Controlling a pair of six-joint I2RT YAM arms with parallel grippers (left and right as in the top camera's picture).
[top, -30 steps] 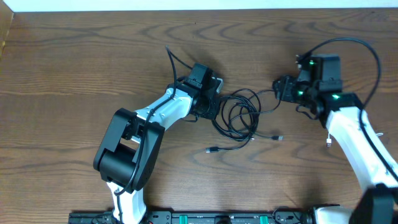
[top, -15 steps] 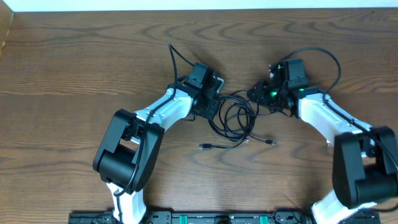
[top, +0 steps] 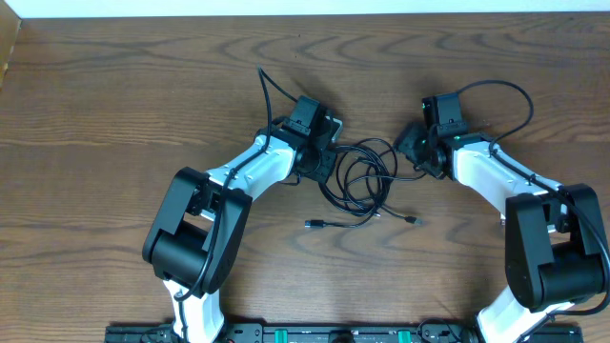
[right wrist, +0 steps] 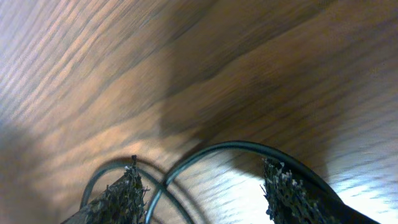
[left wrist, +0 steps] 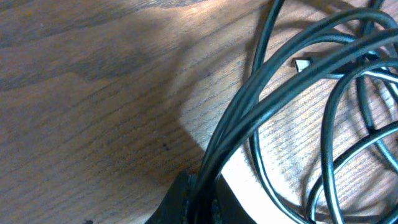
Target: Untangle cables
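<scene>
Left fingers [left wrist: 186, 200] tight together — right fingers [right wrist: 124, 198] well apart

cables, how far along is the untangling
Nothing looks done: the cables lie as one overlapping coil. In hand: the left gripper pinches the coil's edge, and the right gripper stands open astride one cord. Left: pulling every cord apart.

At the bottom middle of the frame my left gripper [left wrist: 196, 199] is pinched closed on a bunch of dark cables [left wrist: 236, 118]. From there they sweep toward the upper right and fan into overlapping loops that fill the right side. A small pale plug [left wrist: 303, 64] lies among them near the upper right. The wooden table [left wrist: 93, 93] is shadowed at the left and brightly lit at the lower right.
</scene>
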